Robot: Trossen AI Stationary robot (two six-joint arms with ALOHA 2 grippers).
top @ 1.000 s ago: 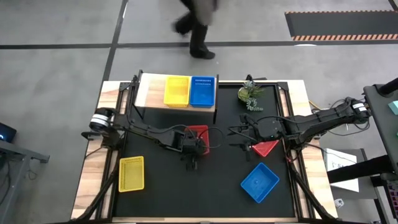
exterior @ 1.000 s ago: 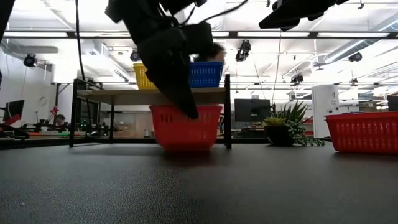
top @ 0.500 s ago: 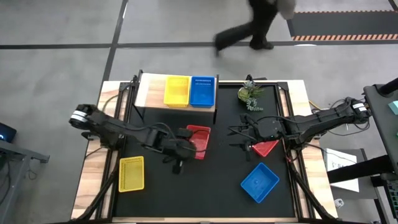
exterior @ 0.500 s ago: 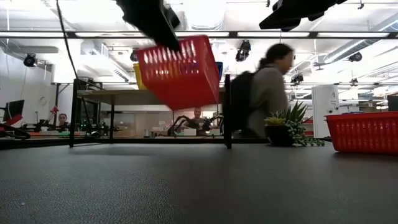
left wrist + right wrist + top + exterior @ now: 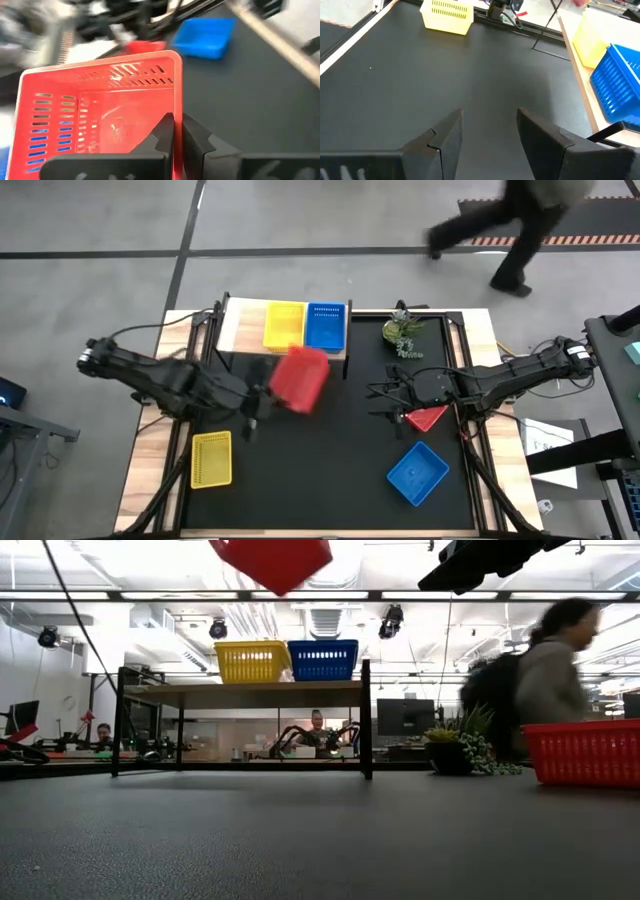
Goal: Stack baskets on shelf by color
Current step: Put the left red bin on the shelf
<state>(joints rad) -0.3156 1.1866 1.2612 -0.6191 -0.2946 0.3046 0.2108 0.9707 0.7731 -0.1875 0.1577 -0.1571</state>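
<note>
Surface: large black tabletop with wooden edges [image 5: 340, 470]. At its far side, a pale-wood shelf on thin black legs [image 5: 240, 325] carries a yellow perforated plastic basket [image 5: 284, 326] and a blue one [image 5: 326, 326], side by side and touching. On the tabletop: a second yellow basket [image 5: 211, 458] near the left edge, a second blue basket [image 5: 417, 472] at right front, a small green potted plant [image 5: 404, 330] just right of the shelf.

Room: grey floor, ceiling lights, desks with monitors; a person with a backpack [image 5: 545, 670] passes behind the table.

Left gripper [image 5: 177, 131]: fingers pressed onto the rim wall of a red perforated plastic basket [image 5: 298, 379], held tilted in the air in front of the shelf; in the low view only its lower corner shows, cut off at the top.

Right gripper [image 5: 487, 130]: fingers spread, holding nothing, above a second red basket [image 5: 428, 417] that its arm partly hides.
</note>
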